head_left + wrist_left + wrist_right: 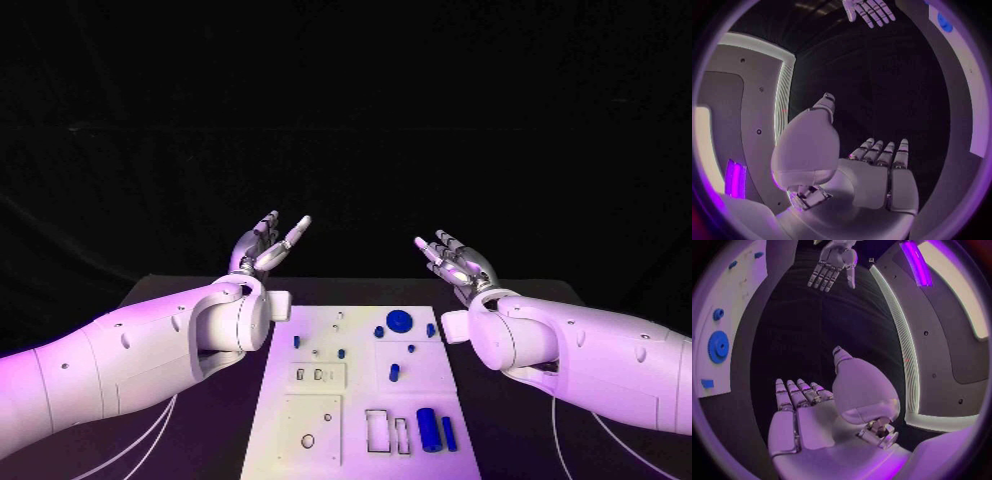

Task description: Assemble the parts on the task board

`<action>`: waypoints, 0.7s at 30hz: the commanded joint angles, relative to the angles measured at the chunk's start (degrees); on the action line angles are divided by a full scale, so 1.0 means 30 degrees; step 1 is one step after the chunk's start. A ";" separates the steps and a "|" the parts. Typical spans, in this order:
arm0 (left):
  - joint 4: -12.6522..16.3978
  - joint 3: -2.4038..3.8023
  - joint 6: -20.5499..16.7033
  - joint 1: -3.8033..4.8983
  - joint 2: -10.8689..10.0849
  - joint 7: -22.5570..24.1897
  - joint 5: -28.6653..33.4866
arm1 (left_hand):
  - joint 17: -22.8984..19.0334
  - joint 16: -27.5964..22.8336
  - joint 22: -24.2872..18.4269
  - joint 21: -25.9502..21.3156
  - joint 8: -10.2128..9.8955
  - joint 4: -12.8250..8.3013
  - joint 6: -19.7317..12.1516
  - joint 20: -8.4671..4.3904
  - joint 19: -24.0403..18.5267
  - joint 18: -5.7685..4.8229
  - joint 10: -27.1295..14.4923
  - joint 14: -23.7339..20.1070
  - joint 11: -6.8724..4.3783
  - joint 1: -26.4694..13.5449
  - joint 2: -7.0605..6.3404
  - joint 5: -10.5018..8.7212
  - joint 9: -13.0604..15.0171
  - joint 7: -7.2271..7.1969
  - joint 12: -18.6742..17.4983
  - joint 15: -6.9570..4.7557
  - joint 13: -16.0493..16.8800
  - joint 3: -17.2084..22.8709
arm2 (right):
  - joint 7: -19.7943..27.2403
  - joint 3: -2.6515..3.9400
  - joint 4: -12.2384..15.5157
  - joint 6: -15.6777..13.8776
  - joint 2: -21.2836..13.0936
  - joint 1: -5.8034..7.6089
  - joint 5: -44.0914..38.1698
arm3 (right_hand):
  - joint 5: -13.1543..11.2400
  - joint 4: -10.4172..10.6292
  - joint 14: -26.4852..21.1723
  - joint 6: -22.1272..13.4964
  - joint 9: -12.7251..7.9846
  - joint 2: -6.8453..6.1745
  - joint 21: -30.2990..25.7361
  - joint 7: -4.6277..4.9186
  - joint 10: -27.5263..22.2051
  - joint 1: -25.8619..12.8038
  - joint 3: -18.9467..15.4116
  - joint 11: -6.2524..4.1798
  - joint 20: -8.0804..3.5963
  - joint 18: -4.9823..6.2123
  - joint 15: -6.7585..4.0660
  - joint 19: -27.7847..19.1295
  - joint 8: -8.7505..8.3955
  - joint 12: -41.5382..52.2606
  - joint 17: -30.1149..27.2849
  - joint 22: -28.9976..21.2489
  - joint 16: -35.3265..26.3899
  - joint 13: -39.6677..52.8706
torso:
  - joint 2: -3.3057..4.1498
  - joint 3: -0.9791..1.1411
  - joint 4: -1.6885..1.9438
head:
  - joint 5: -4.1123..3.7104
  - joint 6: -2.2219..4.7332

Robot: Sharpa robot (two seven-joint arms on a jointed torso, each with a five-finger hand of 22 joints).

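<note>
White board (317,420) lies flat on the black bench (216,440), at six o'clock in our head view, between our two arms. Small blue parts rest on it: a round disc (400,321) toward its twelve o'clock end, a short peg (394,372) near the middle, and a thick cylinder (428,430) with a slimmer bar (449,433) just beside it at five o'clock. Our left hand (268,243) is raised above the bench at eleven o'clock of the board, fingers (296,232) spread apart and holding nothing. Our right hand (456,259) is raised at one o'clock, likewise spread and holding nothing. Both palms face inward, well apart.
</note>
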 commanded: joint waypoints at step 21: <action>-0.0151 -0.0038 0.3087 0.0027 -0.0782 -0.0245 -0.1420 | 0.4393 0.6825 0.2299 0.6382 0.5290 -0.0131 1.3427 -0.0883 1.5874 0.2367 1.7754 1.7233 0.0476 0.5848 0.1334 -0.0048 0.3115 0.1633 0.3654 -0.1536 0.1081 0.3833 | -0.1456 -0.0846 -0.1715 0.1443 -0.0411 0.1113 -1.0654 | -0.0838 -0.7548 1.7517 1.5713 0.2231 -0.2681 0.4314 0.2062 1.8378 0.2798 0.7514 -0.1394 -0.0553 0.2292 -0.1982 1.5381 0.3856 0.1026 0.2011 0.1211 0.3981 0.0902 | 0.0068 -0.0020 0.0007 | -0.0492 -0.0449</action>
